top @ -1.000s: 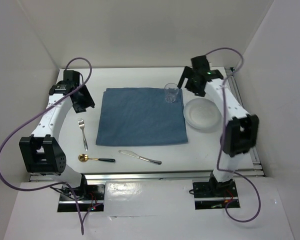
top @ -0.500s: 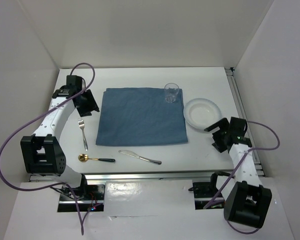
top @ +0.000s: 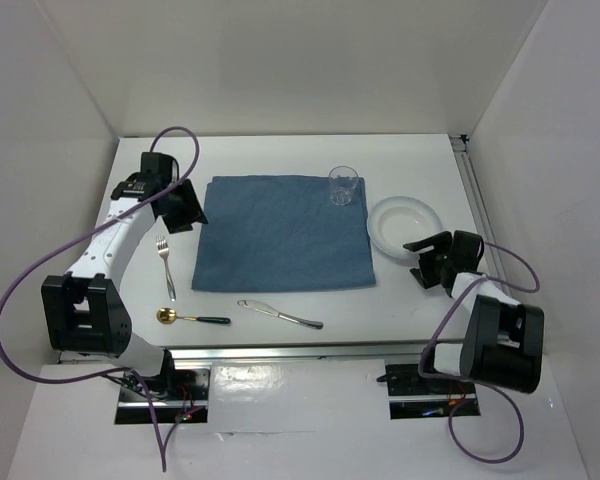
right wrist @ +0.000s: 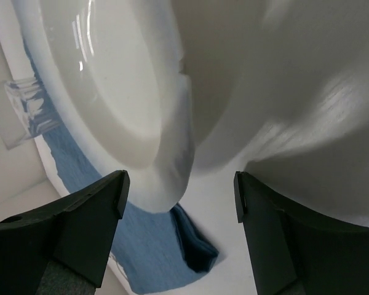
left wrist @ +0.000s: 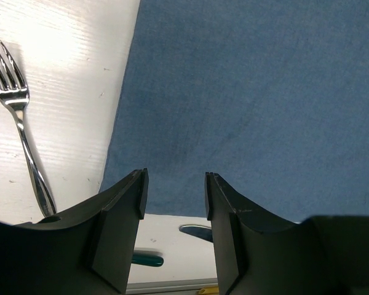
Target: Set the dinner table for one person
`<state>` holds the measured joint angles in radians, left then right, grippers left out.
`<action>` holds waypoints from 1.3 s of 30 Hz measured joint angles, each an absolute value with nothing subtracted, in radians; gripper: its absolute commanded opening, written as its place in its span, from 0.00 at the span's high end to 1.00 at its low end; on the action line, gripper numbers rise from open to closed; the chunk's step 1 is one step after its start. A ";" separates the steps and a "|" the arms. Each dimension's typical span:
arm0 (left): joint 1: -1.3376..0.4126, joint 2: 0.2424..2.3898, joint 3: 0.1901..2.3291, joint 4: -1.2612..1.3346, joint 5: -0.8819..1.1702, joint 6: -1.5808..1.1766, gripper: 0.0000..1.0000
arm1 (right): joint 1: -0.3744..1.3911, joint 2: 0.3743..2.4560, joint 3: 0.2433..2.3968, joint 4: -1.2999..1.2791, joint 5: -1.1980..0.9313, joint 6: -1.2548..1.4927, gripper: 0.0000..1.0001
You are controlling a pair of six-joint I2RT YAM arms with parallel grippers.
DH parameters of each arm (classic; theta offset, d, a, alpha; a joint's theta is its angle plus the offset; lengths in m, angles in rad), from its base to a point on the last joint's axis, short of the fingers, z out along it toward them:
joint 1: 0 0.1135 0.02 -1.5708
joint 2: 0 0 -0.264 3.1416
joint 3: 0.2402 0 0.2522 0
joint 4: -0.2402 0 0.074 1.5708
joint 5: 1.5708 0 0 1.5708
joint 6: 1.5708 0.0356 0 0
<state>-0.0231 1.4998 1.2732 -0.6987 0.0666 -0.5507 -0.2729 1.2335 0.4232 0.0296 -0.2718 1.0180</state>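
Although laid out in pieces, not yet set for one (by the look of it). On the white dinner table (top: 280, 150), far bigger than anything on it: blue-grey mat (top: 280, 245) flat in the middle, glass (top: 343, 186) upright on its far right corner. Off the mat and waiting: white plate (top: 405, 222) just beside the right edge, fork (top: 165, 262) to the left, gold-bowled spoon (top: 190, 318) at the near left, knife (top: 280, 314) along the near side. So, roughly: cloth and glass placed, plate and cutlery left to go, judging from this layout. Nothing in the glass as far as can be seen; nothing on the plate either. Right tool (right wrist: 180, 181) down low at the plate's near right rim, jaws spread, rim just ahead and ungripped. Left tool (left wrist: 174, 181) over the mat's left edge, fingers apart, pinching nothing. Likely next, at a guess: plate onto the middle of the mat, then cutlery in around it.
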 measured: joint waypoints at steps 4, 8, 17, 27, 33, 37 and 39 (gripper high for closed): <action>-0.032 1.500 1.269 -0.694 0.068 -0.552 0.42 | -0.273 1.335 0.429 0.121 -0.284 1.046 0.23; -0.034 1.500 1.269 -0.695 0.068 -0.552 0.42 | -0.260 1.396 0.447 0.182 -0.268 1.086 0.31; -0.035 1.500 1.272 -0.720 0.057 -0.550 0.42 | -0.209 1.499 0.539 0.134 -0.140 1.172 0.85; -0.055 1.500 1.346 -0.762 0.048 -0.548 0.49 | -0.201 1.258 0.570 -0.127 0.005 1.141 1.00; -0.069 1.500 1.416 -0.777 0.049 -0.530 0.50 | -0.189 1.082 0.651 -0.234 -0.026 1.032 1.00; -0.069 1.498 1.422 -0.781 0.033 -0.543 0.49 | -0.126 1.069 0.786 -0.235 -0.088 0.947 1.00; -0.069 1.498 1.422 -0.785 0.005 -0.563 0.47 | -0.062 1.085 0.855 -0.222 -0.109 0.912 1.00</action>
